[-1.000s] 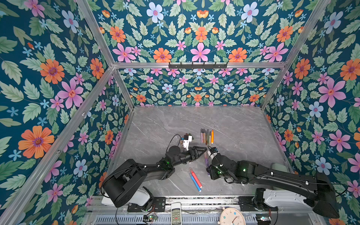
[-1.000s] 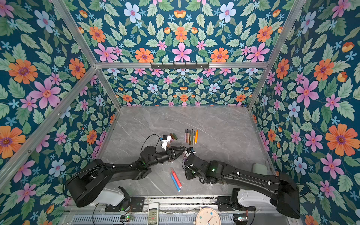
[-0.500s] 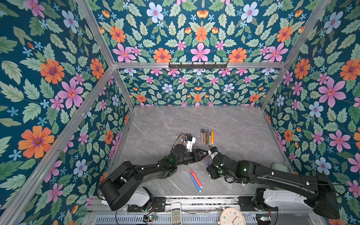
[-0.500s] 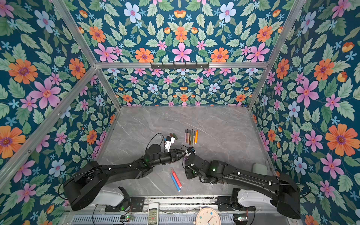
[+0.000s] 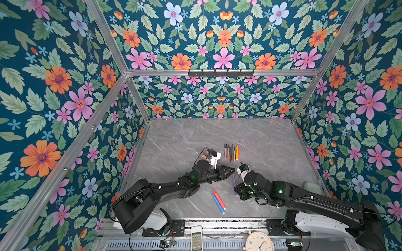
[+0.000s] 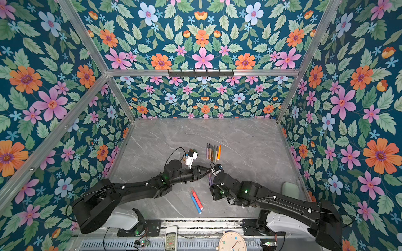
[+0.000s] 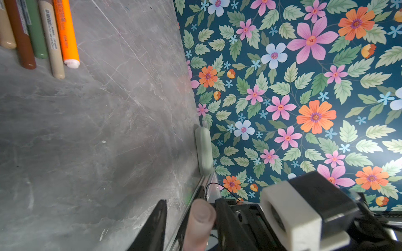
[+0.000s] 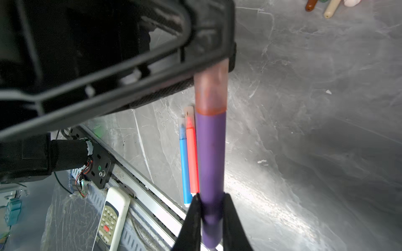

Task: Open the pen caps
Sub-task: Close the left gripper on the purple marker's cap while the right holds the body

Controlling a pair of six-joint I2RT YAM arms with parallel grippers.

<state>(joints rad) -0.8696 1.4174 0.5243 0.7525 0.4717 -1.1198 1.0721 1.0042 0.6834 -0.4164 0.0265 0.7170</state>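
You have the purple pen (image 8: 212, 156) pinched near its blunt end in the right jaws. Both fingers (image 8: 191, 221) press against the barrel, and a short stub pokes out behind them. The pen looks lifted off the worktop (image 5: 185, 141). Its long axis runs straight out from those jaws, cap end leading, toward the back wall (image 5: 217, 97). At that end the translucent pinkish cap (image 8: 210, 91), seated on the barrel, sits between the left jaws. Those are spread around it: in the left wrist view a strip of worktop shows between the cap and the one finger (image 7: 156, 228) you can see plainly. The other side is lost against the black of the right arm (image 7: 239, 228).

Just to the left-arm side of the right jaws, the red pen (image 5: 218, 196) and blue pen (image 5: 218, 204) lie flat on the worktop. They touch side by side, with their capped ends toward the left jaws.

Beyond both jaws a row of pens (image 5: 230, 152) lies parallel, blunt ends toward the jaws and dark tips toward the back wall. The orange pen (image 5: 237, 152) is on the right-arm end.

Past the left jaws' wrist, a small cluster of loose pen caps (image 5: 205, 156) lies on the worktop, partly hidden by the wrist camera (image 5: 214, 157).
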